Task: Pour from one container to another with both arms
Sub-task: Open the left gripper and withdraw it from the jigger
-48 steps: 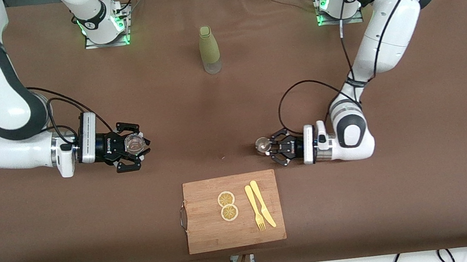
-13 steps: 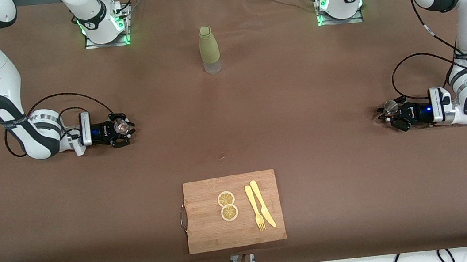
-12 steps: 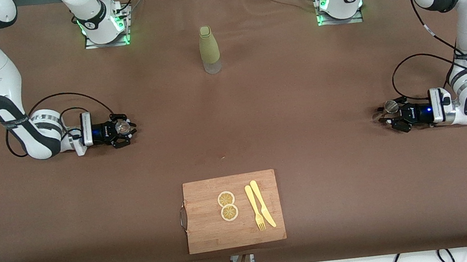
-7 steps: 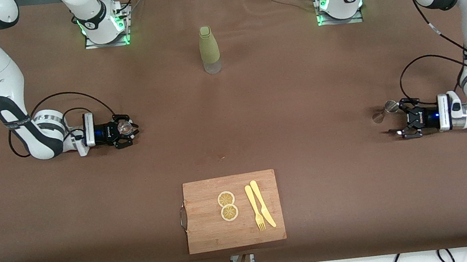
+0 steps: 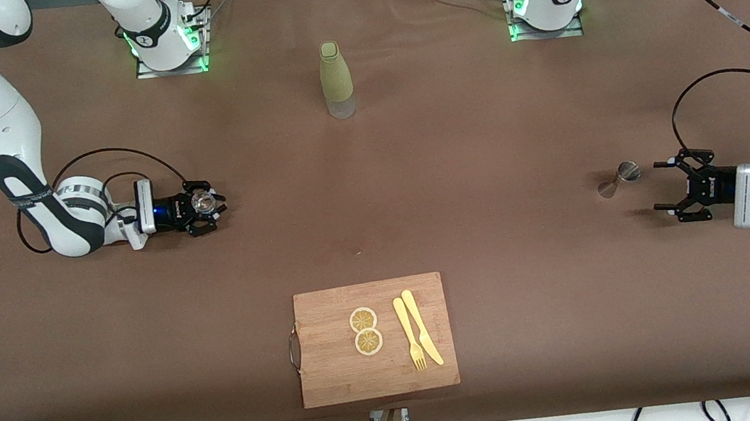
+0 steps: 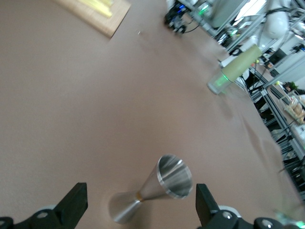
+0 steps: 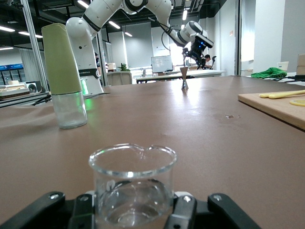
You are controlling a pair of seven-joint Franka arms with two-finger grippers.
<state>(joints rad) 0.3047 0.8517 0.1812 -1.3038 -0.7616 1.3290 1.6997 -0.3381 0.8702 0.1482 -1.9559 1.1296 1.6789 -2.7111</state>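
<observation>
The silvery jigger (image 5: 618,179) stands free on the brown table toward the left arm's end; in the left wrist view the jigger (image 6: 162,183) sits just ahead of the spread fingers. My left gripper (image 5: 658,186) is open and holds nothing, a short way off the jigger toward the left arm's end. Low at the table toward the right arm's end, my right gripper (image 5: 205,210) is shut on the small clear glass cup (image 5: 204,201). In the right wrist view the cup (image 7: 132,181) stands upright between the pads (image 7: 183,210).
The tall olive-green bottle (image 5: 336,79) stands mid-table near the bases. A wooden cutting board (image 5: 336,358) with two lemon slices, a yellow fork and a knife lies near the front edge.
My left gripper opened, let go of the jigger and drew back toward the left arm's end. The jigger stays standing. The right gripper crept slightly toward the middle with the cup.
</observation>
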